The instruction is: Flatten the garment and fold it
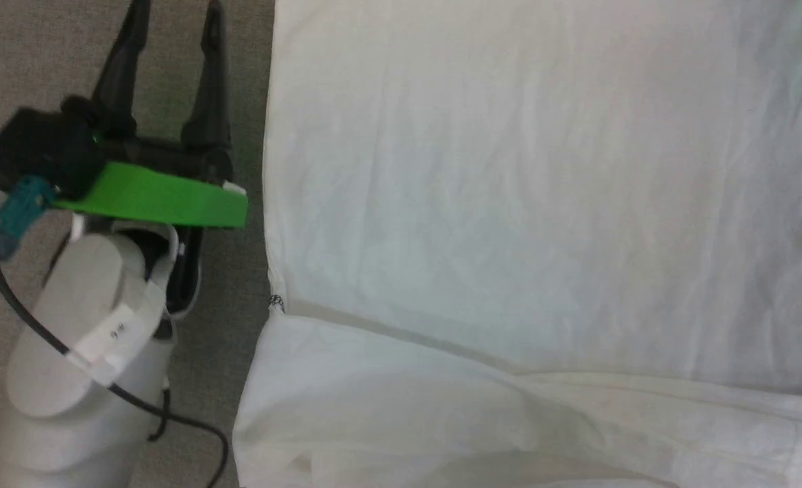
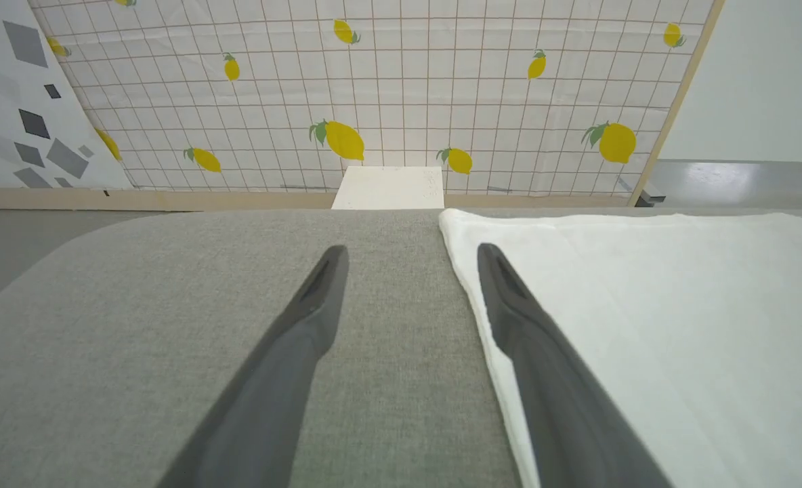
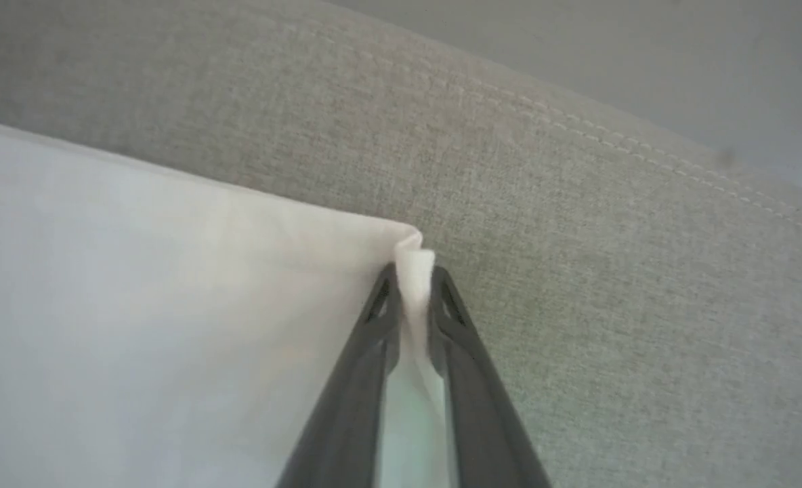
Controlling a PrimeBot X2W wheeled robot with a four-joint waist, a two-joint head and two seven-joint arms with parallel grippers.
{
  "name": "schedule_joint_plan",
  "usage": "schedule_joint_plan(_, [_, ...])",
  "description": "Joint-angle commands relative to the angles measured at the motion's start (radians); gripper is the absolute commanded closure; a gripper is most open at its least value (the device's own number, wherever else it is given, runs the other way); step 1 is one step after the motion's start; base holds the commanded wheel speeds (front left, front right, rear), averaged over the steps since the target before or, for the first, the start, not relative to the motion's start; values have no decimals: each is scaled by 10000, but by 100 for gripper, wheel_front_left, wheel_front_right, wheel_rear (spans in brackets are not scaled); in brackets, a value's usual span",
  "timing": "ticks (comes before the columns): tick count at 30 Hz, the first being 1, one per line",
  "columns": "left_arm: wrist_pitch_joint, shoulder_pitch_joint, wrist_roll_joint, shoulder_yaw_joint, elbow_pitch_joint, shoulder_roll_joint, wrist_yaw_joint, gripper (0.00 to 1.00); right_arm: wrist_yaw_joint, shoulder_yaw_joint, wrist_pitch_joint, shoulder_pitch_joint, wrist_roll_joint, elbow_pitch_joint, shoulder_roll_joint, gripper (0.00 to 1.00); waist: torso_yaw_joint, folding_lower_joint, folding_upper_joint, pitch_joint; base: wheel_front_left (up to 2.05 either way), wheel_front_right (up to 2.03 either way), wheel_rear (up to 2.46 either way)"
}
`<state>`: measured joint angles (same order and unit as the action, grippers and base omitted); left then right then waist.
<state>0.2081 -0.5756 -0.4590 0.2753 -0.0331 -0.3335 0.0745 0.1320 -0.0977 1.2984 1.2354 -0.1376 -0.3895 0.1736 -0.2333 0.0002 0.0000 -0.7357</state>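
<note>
- The garment (image 1: pixel 509 169) is spread white and mostly flat, taking up the centre and right of the head view. Its straight left edge runs down the frame against the grey surface (image 1: pixel 8 54).
- In the lower part of the head view a crease crosses the cloth from the left edge toward the lower right. A speck of black-and-white stitching (image 1: pixel 277 301) sits at its left end.
- The left end effector (image 1: pixel 176 13) is at the upper left of the head view, over bare surface just beside the garment's edge. A green band (image 1: pixel 157 196) crosses its wrist.
- In the left wrist view the left end effector (image 2: pixel 411 254) has its fingers spread wide and grips nothing. One finger lies over the grey surface (image 2: pixel 137 305) and the other over the garment's border (image 2: pixel 679 305).
- A white box (image 2: pixel 389 188) stands at the far edge of the surface, top centre of that view, before a lemon-print backdrop (image 2: pixel 441 81).
- In the right wrist view the right end effector (image 3: pixel 414 274) is nearly closed, pinching a corner of the garment (image 3: pixel 137 305). A small tuft of cloth pokes out past its tips at frame centre, with the surface (image 3: pixel 577 271) beyond.
</note>
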Motion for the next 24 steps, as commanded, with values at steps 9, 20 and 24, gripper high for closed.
schedule_joint_plan(9, [-3916,-4214,-765,266,1586,-984,-1122,0,-13,374,-106,-378,316,53,-127,100,546,-2,0,174,0,0,0])
schedule_joint_plan(20, [-10527,-7392,-1811,1521,5125,-674,-897,0,-13,1306,-475,66,1026,-197,-430,100,1444,-2,0,-138,0,0,0])
schedule_joint_plan(24, [-11033,-7500,-1646,1613,5377,-807,-483,0,-13,1531,-550,148,1202,-206,-375,100,1605,-2,0,-343,0,0,0])
